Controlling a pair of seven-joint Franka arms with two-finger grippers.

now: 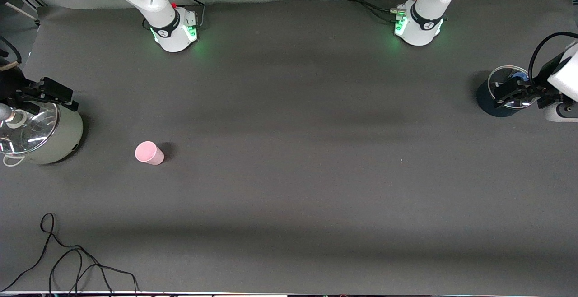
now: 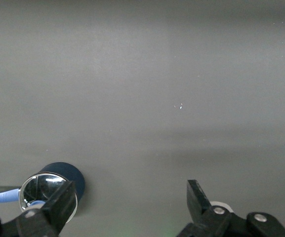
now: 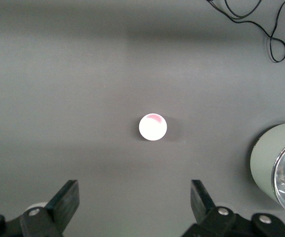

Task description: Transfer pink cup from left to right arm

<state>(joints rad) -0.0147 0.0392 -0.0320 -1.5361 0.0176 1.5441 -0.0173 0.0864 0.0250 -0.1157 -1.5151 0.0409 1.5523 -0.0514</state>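
Observation:
The pink cup (image 1: 149, 153) stands on the dark table mat toward the right arm's end, beside the pale green pot and apart from it. In the right wrist view the pink cup (image 3: 152, 127) shows from above, some way off from the fingers. My right gripper (image 1: 63, 96) hangs open over the pale green pot's edge, with nothing between its fingers (image 3: 65, 197). At the left arm's end, my left gripper (image 1: 505, 95) hovers open and empty over the dark blue pot; its black fingers (image 2: 197, 195) frame bare mat.
A pale green pot (image 1: 63, 139) with a glass lid sits at the right arm's end of the table. A dark blue pot (image 1: 490, 103) with a glass lid sits at the left arm's end. A thin black cable (image 1: 67, 261) loops near the table's front corner.

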